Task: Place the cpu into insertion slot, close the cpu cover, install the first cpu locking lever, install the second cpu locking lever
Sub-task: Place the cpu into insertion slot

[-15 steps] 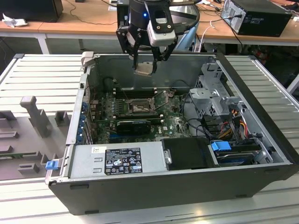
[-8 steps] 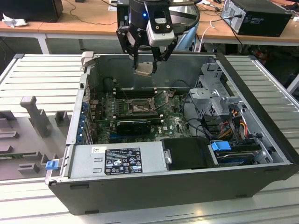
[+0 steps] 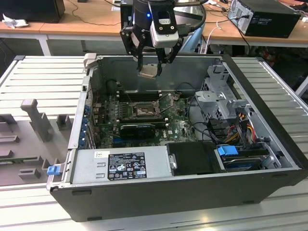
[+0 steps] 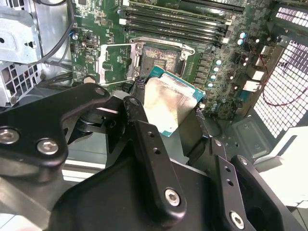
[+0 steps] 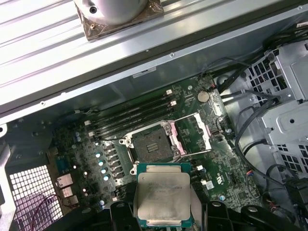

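Pincer [image 5: 163, 214] clamped on the cpu [image 5: 162, 195] by two opposite edges, metal lid facing both wrist views. Chip held in the air above the motherboard [image 5: 96, 144], well apart from the insertion slot [image 5: 150, 144]. Slot bare, pin field exposed; cpu cover [image 5: 191, 131] swung open just beside it. In the exterior view, poised high over the open computer case [image 3: 168, 197], near its far wall. For a clean seating, as a judgement: keep the chip level, square its edges to the socket frame, lower straight without sliding across the pins, and release only once flat.
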`<state>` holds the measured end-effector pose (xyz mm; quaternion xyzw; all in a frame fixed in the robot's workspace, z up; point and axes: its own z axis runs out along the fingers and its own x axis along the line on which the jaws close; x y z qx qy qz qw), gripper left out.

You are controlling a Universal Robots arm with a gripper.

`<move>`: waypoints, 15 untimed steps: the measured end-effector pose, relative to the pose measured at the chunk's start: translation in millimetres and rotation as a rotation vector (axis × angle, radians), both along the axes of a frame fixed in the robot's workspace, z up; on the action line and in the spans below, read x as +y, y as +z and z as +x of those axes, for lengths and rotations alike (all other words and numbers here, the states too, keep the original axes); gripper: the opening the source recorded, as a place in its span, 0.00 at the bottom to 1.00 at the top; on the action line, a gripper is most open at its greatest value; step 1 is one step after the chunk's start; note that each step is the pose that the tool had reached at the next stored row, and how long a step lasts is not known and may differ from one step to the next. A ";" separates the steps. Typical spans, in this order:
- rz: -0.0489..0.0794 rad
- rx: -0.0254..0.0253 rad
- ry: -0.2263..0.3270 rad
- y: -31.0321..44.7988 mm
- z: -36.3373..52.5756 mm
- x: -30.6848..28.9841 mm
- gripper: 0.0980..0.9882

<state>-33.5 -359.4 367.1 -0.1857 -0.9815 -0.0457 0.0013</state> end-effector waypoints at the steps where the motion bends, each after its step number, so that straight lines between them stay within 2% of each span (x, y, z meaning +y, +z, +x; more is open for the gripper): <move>1: 0.000 0.0000 -0.003 0.0 0.0 0.0 0.48; 15: 0.000 0.0000 -0.038 0.0 0.0 0.0 0.48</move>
